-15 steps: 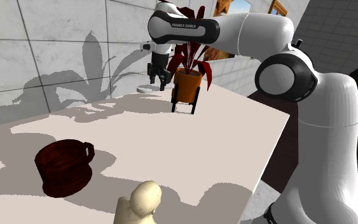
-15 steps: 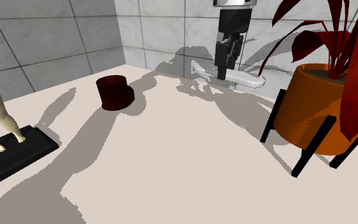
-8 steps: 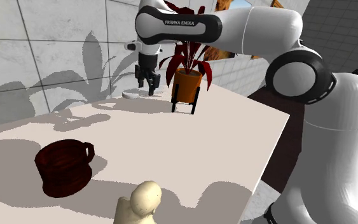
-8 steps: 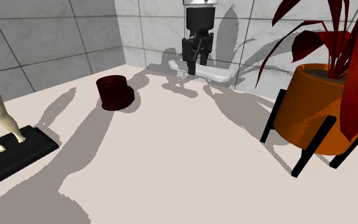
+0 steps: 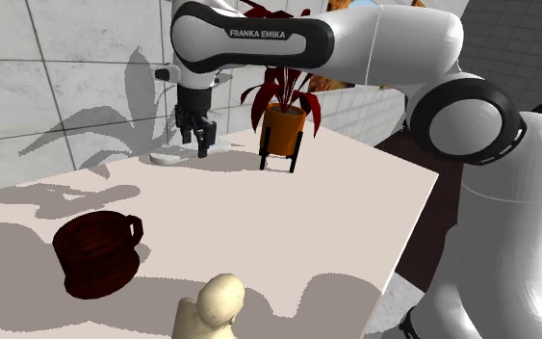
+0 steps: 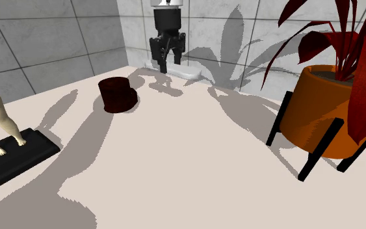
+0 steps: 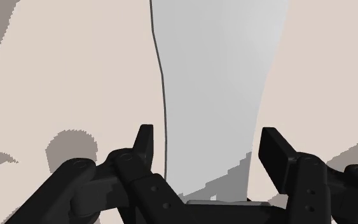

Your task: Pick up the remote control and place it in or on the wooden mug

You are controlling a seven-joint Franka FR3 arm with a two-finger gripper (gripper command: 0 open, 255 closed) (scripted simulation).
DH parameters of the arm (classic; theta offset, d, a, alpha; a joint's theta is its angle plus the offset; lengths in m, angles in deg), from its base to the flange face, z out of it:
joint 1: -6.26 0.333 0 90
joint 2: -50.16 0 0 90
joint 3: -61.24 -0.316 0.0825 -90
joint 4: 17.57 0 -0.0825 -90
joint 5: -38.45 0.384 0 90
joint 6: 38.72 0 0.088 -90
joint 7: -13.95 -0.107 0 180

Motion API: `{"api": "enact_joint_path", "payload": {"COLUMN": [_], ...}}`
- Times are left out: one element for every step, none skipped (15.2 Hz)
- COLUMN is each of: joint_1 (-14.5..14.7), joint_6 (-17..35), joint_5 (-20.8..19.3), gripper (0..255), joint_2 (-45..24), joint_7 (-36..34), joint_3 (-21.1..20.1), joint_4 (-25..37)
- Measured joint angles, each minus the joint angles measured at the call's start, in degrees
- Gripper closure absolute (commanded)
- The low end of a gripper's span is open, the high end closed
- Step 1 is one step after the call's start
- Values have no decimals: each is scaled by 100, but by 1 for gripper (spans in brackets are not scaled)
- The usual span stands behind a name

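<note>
My black gripper (image 5: 193, 143) is shut on a plain white, elongated remote control (image 5: 167, 157) and carries it just above the back of the table, close to the tiled wall. In the wrist view the remote (image 7: 215, 95) runs away from the hand, clasped between the two fingers of the gripper (image 7: 209, 140). The second exterior view has the gripper (image 6: 168, 62) with the remote (image 6: 186, 71) sticking out toward that view's right. The dark reddish-brown mug (image 5: 97, 252) stands upright with its mouth up; in the second exterior view the mug (image 6: 117, 94) lies below and left of the gripper.
A red-leaved plant in an orange pot (image 5: 284, 125) on a black stand (image 6: 308, 153) sits at the table's back corner. A pale figurine (image 5: 216, 308) stands on a black base (image 6: 15, 156). The table's edge (image 5: 408, 226) drops off at the shoulder view's right.
The arm has swung along the wall toward the shoulder view's left, carrying the remote away from the plant and closer to the mug. The fingers stayed shut on it.
</note>
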State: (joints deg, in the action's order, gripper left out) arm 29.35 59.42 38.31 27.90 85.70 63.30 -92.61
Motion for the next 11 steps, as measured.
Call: {"api": "enact_joint_path", "payload": {"joint_1": [71,156,247,324,417,506,581,664,759,842,921], "joint_6": [-45,-70,-120,-103,-145,-190,-214,-222,-364,-365,-459], "joint_5": [-12,-27,-43,-54,-70,-85,-99,-112,-129,-143,-158], "gripper": [255,255,255,255,255,255,255,255,255,255,255], "joint_2": [-42,-76,-117,-160,-255,-281,-283,-338,-479,-492,-619], "joint_7": [-100,-218,-344,-451,-577,-695,-796,-907,-1027,-1137,-1234], "joint_3": [-30,-63,-99,-130,-165,-197,-224,-253,-285,-312,-336], "joint_4": [84,142,233,259,392,458,484,546,826,839,1058]}}
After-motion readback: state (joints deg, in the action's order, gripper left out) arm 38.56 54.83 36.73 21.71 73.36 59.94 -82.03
